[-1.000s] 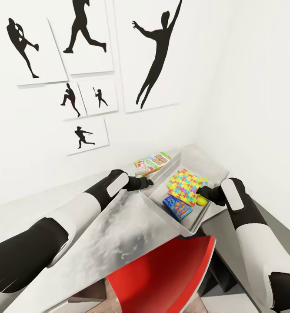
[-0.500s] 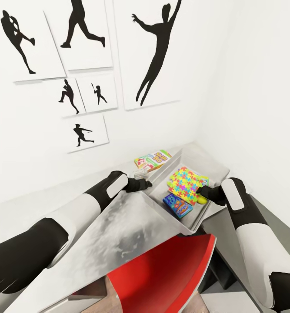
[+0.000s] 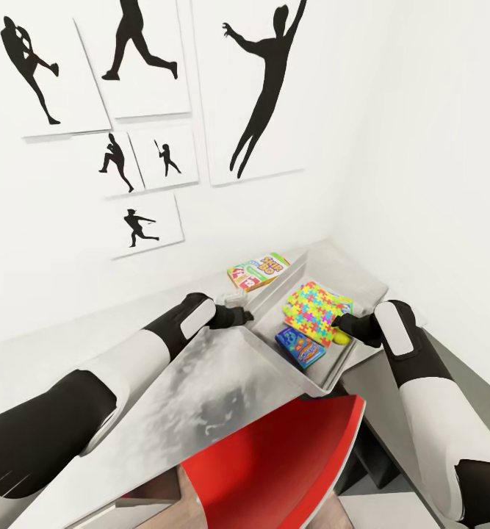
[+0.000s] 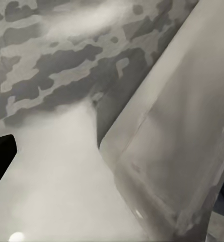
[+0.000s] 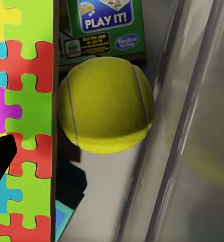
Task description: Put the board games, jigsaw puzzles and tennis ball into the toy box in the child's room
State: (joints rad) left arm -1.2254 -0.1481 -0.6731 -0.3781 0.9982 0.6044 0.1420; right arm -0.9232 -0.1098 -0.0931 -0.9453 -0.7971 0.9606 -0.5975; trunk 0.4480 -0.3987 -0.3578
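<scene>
Head view: puzzle, blue game, ball inside box; one game left outside on surface, beyond box's far wall. Left gripper at box wall, right gripper at puzzle, fingers on either side of it; jaw state of both undeterminable.

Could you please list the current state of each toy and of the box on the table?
Light grey rectangular toy box: open-topped, on the table.
Colourful jigsaw puzzle sheet: inside the box.
Yellow-green tennis ball: inside the box, beside the puzzle.
Blue board game: inside the box.
Yellow-green board game: outside the box, on the table.

Fuzzy matt tennis ball, glossy toy box
</scene>
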